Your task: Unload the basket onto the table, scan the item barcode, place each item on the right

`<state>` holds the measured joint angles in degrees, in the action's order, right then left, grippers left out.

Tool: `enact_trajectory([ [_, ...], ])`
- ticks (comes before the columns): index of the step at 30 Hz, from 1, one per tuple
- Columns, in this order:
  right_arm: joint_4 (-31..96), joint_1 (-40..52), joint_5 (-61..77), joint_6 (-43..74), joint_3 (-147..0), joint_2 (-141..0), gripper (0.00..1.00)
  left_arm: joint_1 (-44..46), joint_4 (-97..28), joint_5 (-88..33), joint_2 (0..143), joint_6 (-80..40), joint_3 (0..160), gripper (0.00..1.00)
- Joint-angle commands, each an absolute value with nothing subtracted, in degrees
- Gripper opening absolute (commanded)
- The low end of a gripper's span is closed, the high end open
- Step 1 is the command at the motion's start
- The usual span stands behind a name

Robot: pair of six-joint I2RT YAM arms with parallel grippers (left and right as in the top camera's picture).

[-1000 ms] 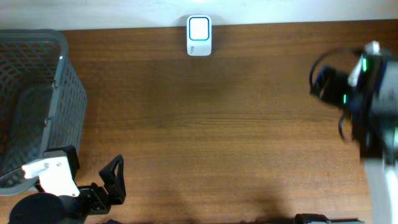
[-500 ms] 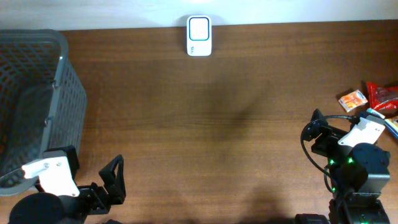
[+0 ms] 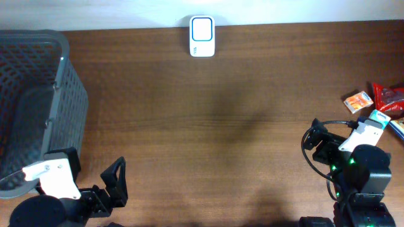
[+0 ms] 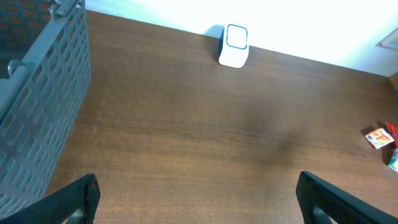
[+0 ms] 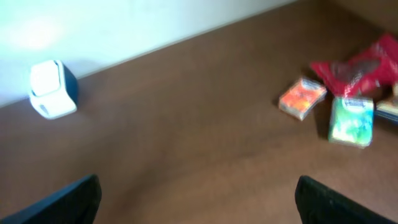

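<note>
Simply dark wooden table (image 3: pixel 252 126) against a pale wall (image 4: pixel 155 9), left fingers (image 4: pixel 74 196) and right fingers (image 5: pixel 68 199) wide apart.

We see the basket (image 3: pixel 66 88) cut by the overhead view's left edge and the red packet (image 3: pixel 390 96) by its right. In the blurred right wrist view, print on the orange packet (image 5: pixel 302 98) and green packet (image 5: pixel 352 121) is unreadable.
</note>
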<state>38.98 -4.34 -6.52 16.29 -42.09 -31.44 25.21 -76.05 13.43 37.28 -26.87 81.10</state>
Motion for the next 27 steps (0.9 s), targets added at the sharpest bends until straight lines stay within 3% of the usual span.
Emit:
enact_trajectory([
  [1, 43.27, -4.14, -6.85, 16.36, -41.87, -31.27, 0.99, 24.97, -75.94, 13.04, 37.28, -27.38, 80.9, 0.99],
  [15, 46.22, -3.6, -4.73, 12.67, -39.38, -29.32, 0.99, 24.97, -75.96, 13.04, 37.28, -27.38, 80.9, 0.99],
  [20, 35.92, -3.6, 0.73, 7.79, -29.21, -22.0, 0.99, 24.97, -75.94, 13.04, 37.28, -27.38, 80.9, 0.99],
  [27, 11.11, -1.76, 6.39, 6.17, -10.31, -8.34, 0.99, 24.97, -75.96, 13.04, 37.28, -27.38, 80.9, 0.99],
])
